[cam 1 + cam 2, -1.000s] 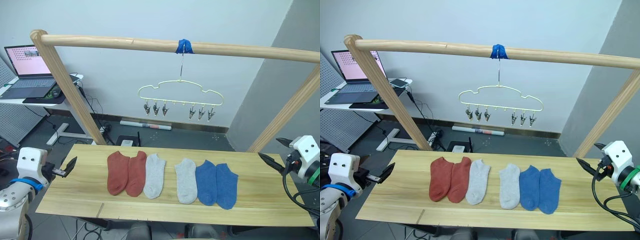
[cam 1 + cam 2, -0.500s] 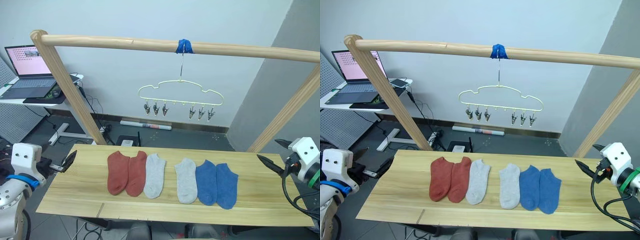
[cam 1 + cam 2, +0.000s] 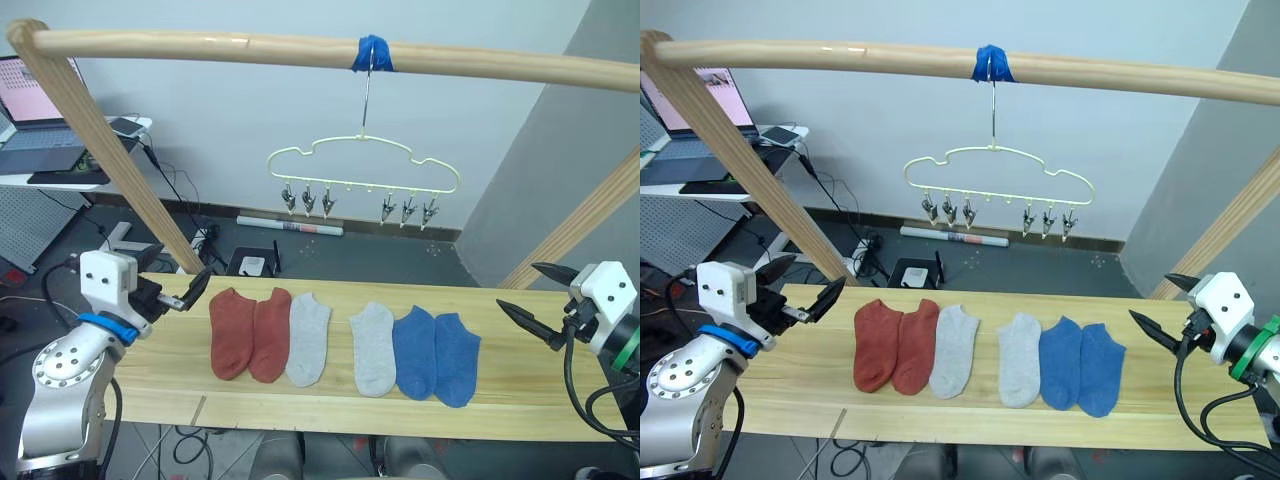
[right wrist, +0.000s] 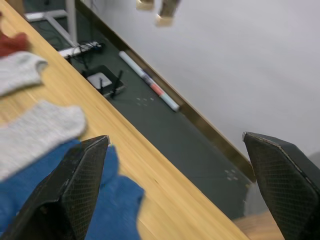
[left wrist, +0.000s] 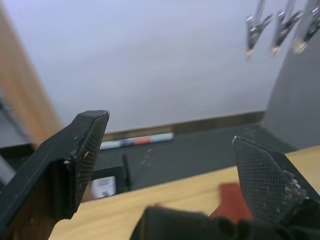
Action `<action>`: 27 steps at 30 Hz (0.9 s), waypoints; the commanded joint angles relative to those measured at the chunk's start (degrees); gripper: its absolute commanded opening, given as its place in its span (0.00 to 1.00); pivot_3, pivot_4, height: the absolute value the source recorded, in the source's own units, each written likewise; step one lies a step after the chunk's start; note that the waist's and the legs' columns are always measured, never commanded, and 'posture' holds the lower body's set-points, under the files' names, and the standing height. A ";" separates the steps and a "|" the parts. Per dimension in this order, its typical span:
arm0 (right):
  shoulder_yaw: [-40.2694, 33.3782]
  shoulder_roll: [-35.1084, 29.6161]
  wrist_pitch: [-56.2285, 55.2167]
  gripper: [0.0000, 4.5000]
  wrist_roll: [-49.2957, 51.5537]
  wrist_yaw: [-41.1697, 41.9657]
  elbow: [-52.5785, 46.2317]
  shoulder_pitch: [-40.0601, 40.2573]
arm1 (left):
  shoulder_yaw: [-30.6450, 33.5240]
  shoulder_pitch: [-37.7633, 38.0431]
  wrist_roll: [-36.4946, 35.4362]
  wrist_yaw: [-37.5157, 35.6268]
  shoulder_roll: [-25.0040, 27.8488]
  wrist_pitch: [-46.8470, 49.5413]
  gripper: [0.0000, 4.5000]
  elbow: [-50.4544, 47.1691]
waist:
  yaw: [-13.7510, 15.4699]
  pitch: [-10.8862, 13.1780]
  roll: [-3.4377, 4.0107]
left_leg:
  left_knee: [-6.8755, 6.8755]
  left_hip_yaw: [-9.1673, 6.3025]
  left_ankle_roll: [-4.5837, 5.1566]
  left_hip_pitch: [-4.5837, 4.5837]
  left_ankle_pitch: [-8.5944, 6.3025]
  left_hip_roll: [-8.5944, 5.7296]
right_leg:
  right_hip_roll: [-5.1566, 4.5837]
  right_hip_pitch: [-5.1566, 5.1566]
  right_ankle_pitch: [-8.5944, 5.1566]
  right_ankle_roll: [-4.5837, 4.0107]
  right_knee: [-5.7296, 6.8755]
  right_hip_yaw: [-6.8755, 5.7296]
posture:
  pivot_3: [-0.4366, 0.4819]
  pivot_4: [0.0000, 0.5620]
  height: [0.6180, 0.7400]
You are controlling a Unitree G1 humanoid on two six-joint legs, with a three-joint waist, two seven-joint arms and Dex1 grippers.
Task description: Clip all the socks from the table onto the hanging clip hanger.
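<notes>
Six socks lie in a row on the table (image 3: 520,400): two rust-red socks (image 3: 250,333) on the left, two light grey socks (image 3: 340,343) in the middle and two blue socks (image 3: 436,355) on the right. The pale yellow clip hanger (image 3: 362,165) hangs above them by its hook, all its metal clips (image 3: 307,201) bare. My left gripper (image 3: 808,280) hovers open over the table's left end, just left of the red socks. My right gripper (image 3: 518,287) is open over the right end, a short gap from the blue socks (image 4: 65,200).
A thick wooden pole (image 3: 250,45) with blue tape (image 3: 372,52) carries the hanger. Slanted wooden posts stand at the table's back left (image 3: 110,150) and back right (image 3: 590,220). A side desk with a laptop (image 3: 720,90) stands at the far left.
The camera has shifted. My left gripper has come in from beside the table's left edge to over its left end, nearer the red socks. The socks and hanger have not moved.
</notes>
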 commanded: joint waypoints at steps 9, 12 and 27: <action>6.42 -0.33 10.70 1.00 8.27 -4.10 -16.62 -10.23 | -5.87 -11.80 -2.91 3.28 -6.08 2.66 0.92 -3.29 | -1.11 3.81 -0.03 | 0.63 -0.24 -0.05 -0.67 -0.04 -0.02 | 0.02 -0.28 0.11 0.17 -0.02 -0.14 | 0.32 0.58 0.93; 8.23 -0.14 11.55 1.00 8.43 -4.80 -17.95 -13.09 | -7.29 -14.09 -1.68 4.37 -8.23 0.85 0.75 -0.75 | -1.14 4.75 -0.11 | 0.71 -0.22 -0.07 -0.72 -0.05 -0.05 | -0.01 -0.30 0.15 0.30 -0.03 -0.11 | 0.30 0.59 0.93; 11.84 1.87 17.03 1.00 11.46 -9.83 -21.87 -18.97 | -10.73 -22.83 -0.63 2.92 -13.24 -5.21 0.62 10.68 | -2.06 6.03 -0.22 | 0.84 -0.34 -0.07 -1.44 -0.05 -0.04 | 0.00 -0.88 0.23 0.32 -0.06 -0.24 | 0.24 0.62 0.93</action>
